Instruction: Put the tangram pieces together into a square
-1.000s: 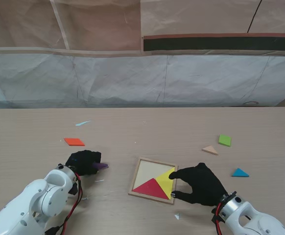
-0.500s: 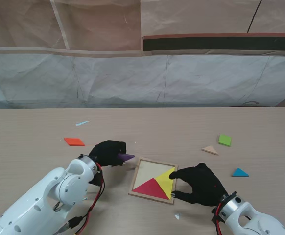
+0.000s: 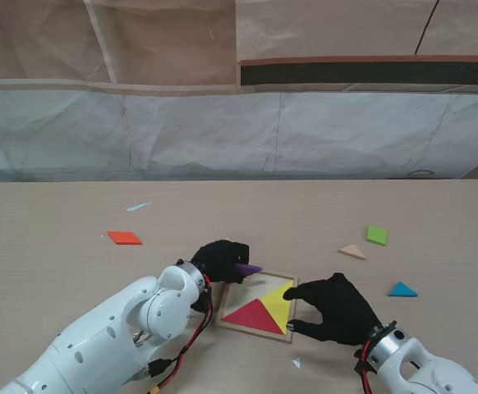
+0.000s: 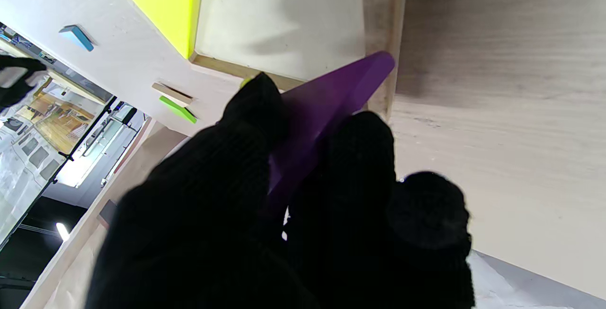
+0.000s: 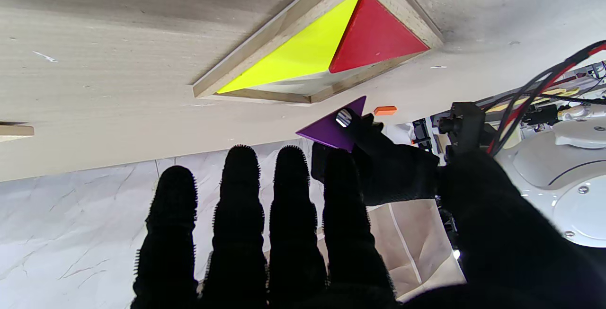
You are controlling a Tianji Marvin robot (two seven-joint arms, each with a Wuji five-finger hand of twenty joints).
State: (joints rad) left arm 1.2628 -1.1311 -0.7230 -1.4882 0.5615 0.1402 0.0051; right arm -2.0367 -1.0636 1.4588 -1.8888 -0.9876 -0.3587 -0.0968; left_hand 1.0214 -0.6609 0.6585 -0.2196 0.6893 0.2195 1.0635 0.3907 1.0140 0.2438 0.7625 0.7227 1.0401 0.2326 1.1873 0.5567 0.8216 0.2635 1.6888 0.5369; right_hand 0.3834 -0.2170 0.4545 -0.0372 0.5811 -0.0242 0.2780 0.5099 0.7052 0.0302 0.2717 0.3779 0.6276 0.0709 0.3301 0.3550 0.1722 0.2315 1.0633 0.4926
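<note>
Purple plastic shows between the black-gloved fingers (image 4: 255, 110) of the left hand (image 3: 220, 260): a thin purple triangle (image 3: 248, 268), pinched at one end, with its free tip reaching out over the far left corner of the wooden tray (image 3: 231, 283). In the left wrist view the tip of the piece lies just across the tray's rim, above the pale bare floor inside (whether it touches the rim I cannot tell). The tray sits near the middle of the table (image 3: 58, 213), and a red triangle (image 3: 251, 313) and a yellow triangle (image 3: 278, 302) already lie flat in it, edge to edge, filling its near right part.

The right hand (image 3: 337, 308) rests at the tray's right side, grasping nothing, its fingers spread, with one fingertip at the right rim by the yellow piece and the thumb at the near right corner.

Loose pieces lie about the table: an orange parallelogram (image 3: 125, 238) well to the left, a green square (image 3: 377, 235) and a tan triangle (image 3: 352, 251) to the far right, and a blue triangle (image 3: 402, 289) right of the right hand.
</note>
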